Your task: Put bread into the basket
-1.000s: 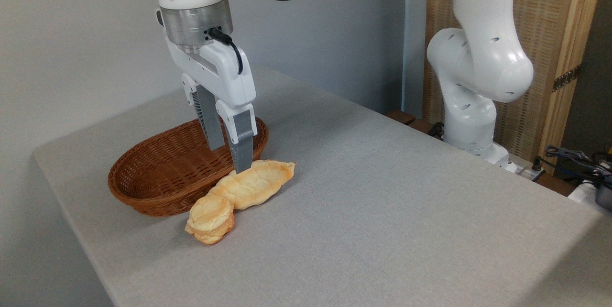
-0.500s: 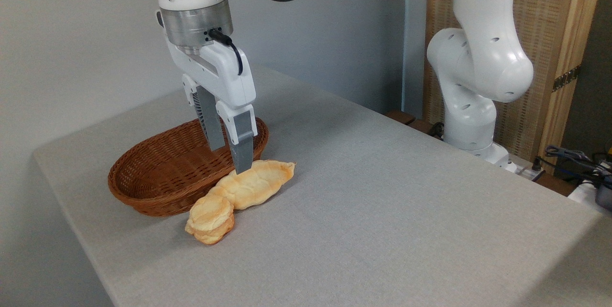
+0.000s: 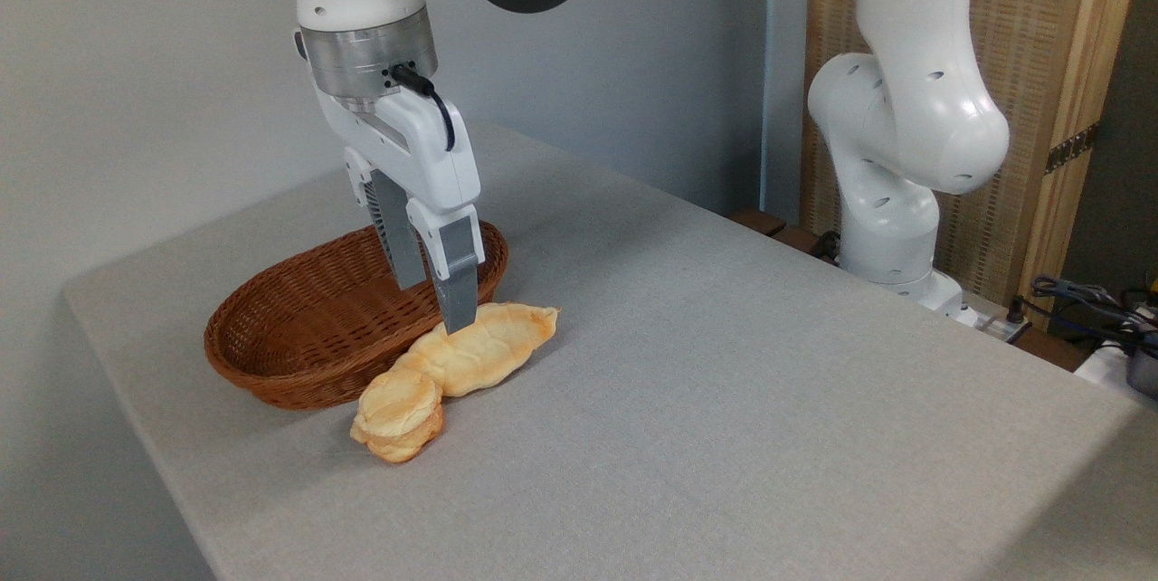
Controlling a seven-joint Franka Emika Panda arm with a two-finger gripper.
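Note:
The bread [image 3: 488, 347], a long braided loaf with toasted patches, lies on the grey table against the near wall of the basket [image 3: 271, 373]. The basket is oval, reddish-brown wicker, and holds nothing that I can see. My gripper [image 3: 436, 305] points down over the loaf's left part and the basket's right end. It is open. Its front fingertip [image 3: 458, 320] overlaps the loaf's top edge in the picture; I cannot tell if it touches. The back finger hangs over the basket's inside.
A small round stacked bun [image 3: 398, 414] lies against the loaf's near left end. The arm's white base [image 3: 896, 156] stands at the table's far right, with cables [image 3: 1086, 300] beyond it. The table's left edge runs to the left of the basket.
The fingertips have dropped a little toward the loaf. Bread, bun and basket have not moved.

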